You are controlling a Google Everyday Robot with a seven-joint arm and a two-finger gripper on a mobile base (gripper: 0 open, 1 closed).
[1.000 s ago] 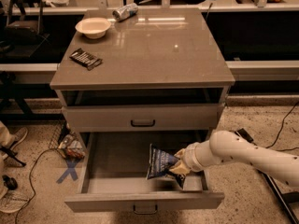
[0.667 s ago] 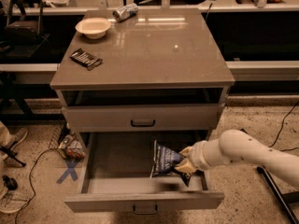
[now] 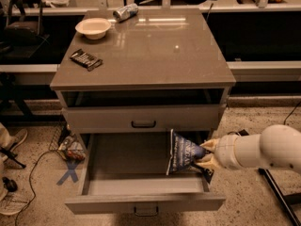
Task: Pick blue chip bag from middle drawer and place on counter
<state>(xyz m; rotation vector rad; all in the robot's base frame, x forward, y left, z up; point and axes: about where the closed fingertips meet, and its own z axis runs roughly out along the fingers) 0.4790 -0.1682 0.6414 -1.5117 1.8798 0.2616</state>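
The blue chip bag [image 3: 181,153] is held upright at the right side of the open middle drawer [image 3: 141,181], lifted off the drawer floor and near the drawer's right wall. My gripper [image 3: 206,153] reaches in from the right on a white arm and is shut on the bag's right edge. The counter [image 3: 155,51] is the glossy grey-brown top of the cabinet, above the drawer.
On the counter stand a white bowl [image 3: 93,27] at the back left, a silver can [image 3: 125,12] lying at the back, and a flat dark patterned packet [image 3: 86,59] at the left. A closed drawer front [image 3: 143,119] sits just above the open one. Cables and clutter lie on the floor at left.
The gripper has lifted the blue chip bag up and slightly right inside the drawer; the bag now stands higher, near the upper drawer front.
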